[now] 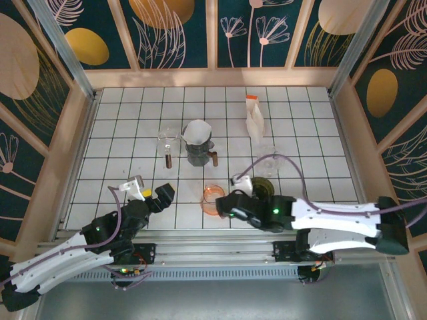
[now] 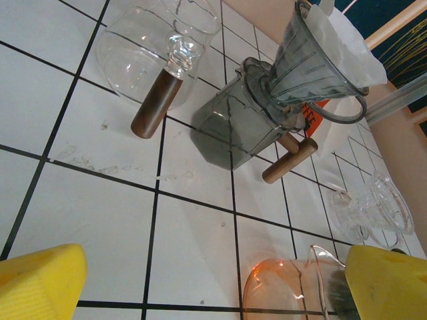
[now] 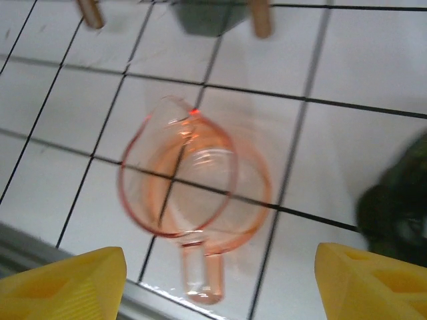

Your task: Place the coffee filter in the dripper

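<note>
Since the white paper coffee filter (image 2: 341,35) already sits inside the smoky grey translucent cone dripper (image 2: 310,77), mouth up and point down, the task looks as good as done, and the relation that matters is how that stack lies from the two arms. The dripper is perched on a dark grey glass server (image 2: 230,127) near the middle of the white tiled surface (image 1: 120,133), on the far side of both pincers. From the right pincer (image 3: 220,283) it is ahead and a little to the left, and from the left pincer (image 2: 213,287) it is ahead and to the right. Neither arm is clearly the nearer. The cone's long axis stands roughly upright, and the paper's rim rises above the dripper's rim on one side. Both pincers are spread wide with nothing between their yellow tips. The right one hangs over a pink-orange glass jug (image 3: 193,180) that lies just short of the server, so any reach toward the filter would have to pass over it. A clear glass carafe with a brown wooden handle (image 2: 157,47) stands just beside the server, and a white pouch with an orange top (image 1: 254,120) lies further off. I can read no brand or whole word anywhere; only a few letters show on the pouch's orange part.
</note>
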Robot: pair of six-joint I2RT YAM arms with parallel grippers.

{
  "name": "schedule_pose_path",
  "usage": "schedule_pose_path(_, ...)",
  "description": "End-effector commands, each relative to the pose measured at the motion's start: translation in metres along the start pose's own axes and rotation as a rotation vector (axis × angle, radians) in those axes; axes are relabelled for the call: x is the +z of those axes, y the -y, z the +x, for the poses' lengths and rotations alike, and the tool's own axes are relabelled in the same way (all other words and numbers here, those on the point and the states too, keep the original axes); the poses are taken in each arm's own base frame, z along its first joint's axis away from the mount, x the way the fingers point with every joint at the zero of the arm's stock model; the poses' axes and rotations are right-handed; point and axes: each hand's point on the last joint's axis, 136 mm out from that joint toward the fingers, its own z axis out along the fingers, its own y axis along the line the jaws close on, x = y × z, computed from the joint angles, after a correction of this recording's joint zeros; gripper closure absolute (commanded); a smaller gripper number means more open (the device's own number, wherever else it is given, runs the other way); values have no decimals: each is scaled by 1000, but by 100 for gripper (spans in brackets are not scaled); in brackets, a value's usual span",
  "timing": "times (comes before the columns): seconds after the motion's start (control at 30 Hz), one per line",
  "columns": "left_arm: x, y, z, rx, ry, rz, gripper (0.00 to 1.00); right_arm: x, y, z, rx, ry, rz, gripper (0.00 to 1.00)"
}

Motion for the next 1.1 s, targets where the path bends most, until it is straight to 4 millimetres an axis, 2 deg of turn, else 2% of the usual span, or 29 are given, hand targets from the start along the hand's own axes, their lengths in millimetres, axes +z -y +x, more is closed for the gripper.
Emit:
schedule_pose_path(0.0,1,-6,2,-5,9,-15,1,-6,62,3,152,40,161,25)
schedule_pose_path(0.13,2,-7,4,-10,5,-14,1,-16,95,-4,266,98,202,24)
schedule_pose_path(0.23,3,-7,5,-11,0,-14,1,-13,113,-4,291,92,264,24)
schedule_pose_path(0.4,2,-9,5,-12,3,-20,1,-10,132,3,314,76,347,23)
schedule_pose_path(0.53,1,-10,4,-19,9,-18,1,-7,138,14,330,43,365,23)
schedule_pose_path(0.6,2,-10,4,-18,12,-19,1,-1,135,19,325,18,341,23)
schedule_pose_path(0.73,2,-10,4,-15,14,-23,1,12,114,17,323,-11,239,23)
schedule_pose_path(0.97,2,-12,4,-13,14,-30,1,34,79,-12,275,22,132,24)
schedule_pose_path(1.07,2,-12,4,-12,11,-31,1,44,77,-25,258,32,134,24)
